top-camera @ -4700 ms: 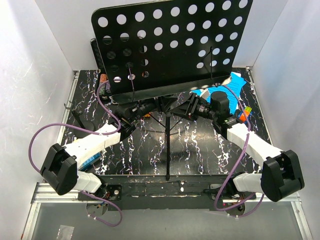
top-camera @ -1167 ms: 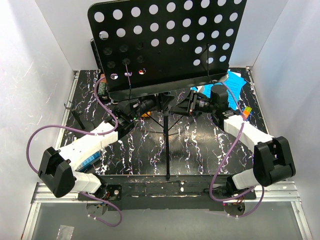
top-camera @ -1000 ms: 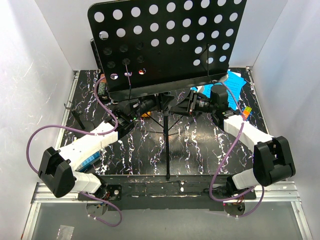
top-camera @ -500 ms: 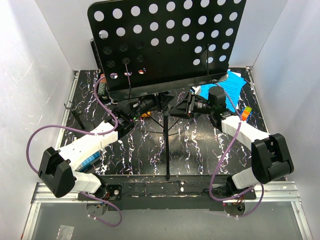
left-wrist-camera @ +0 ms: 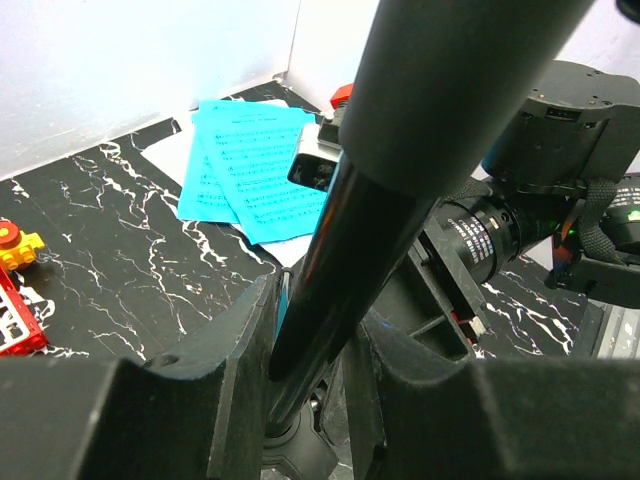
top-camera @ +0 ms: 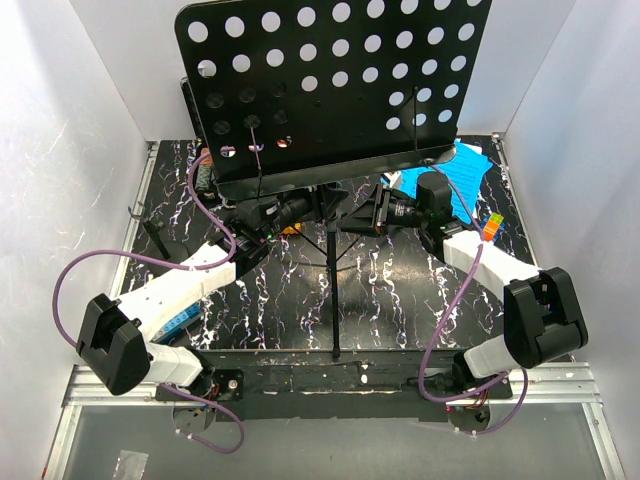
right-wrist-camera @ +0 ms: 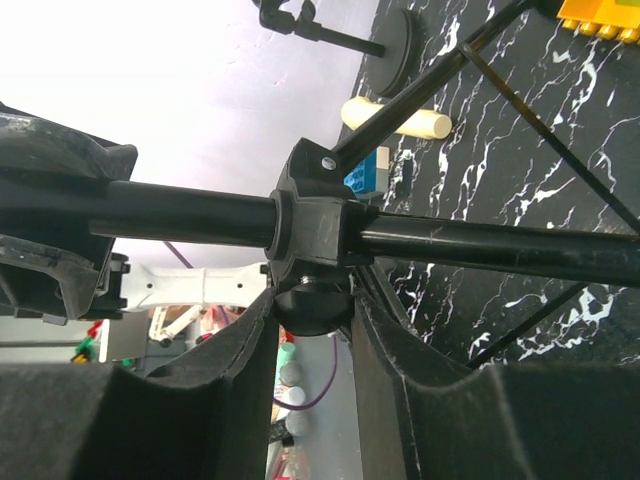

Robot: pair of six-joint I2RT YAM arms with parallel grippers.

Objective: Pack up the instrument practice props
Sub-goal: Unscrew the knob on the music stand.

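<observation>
While the stand (top-camera: 330, 90) fills the upper middle of the overhead view, its hole-punched desk (top-camera: 400, 120) tilted over the upper half of the table (top-camera: 400, 300), both grippers are seen brought together under the desk's lower lip, at the centre of the frame. The left gripper (left-wrist-camera: 310, 330) is clamped on the stand's pole (left-wrist-camera: 335, 230). In the left wrist view the glossy black tube is seen rising from between the fingers (left-wrist-camera: 235, 350) toward the upper right, pressed by both inner faces. The right gripper (right-wrist-camera: 312, 300) is closed on the hub (right-wrist-camera: 312, 228) where the tripod legs are joined to the pole. The hub's round underside is wedged between that gripper's two fingers, and the pole is laid level across the right wrist view. One thin leg (top-camera: 335, 300) is seen running straight down the overhead view toward the arm bases.

The sheets (top-camera: 472, 165) are spread flat at the upper right of the table, partly covered by the desk's edge. A cube (top-camera: 490, 226) is set just below them. The microphone (right-wrist-camera: 395, 118) is laid on the table in the upper middle of the right wrist view, with the mic stand (right-wrist-camera: 398, 40) just above it. What may be a blue block (right-wrist-camera: 365, 172) is seen just beside its lower edge.
</observation>
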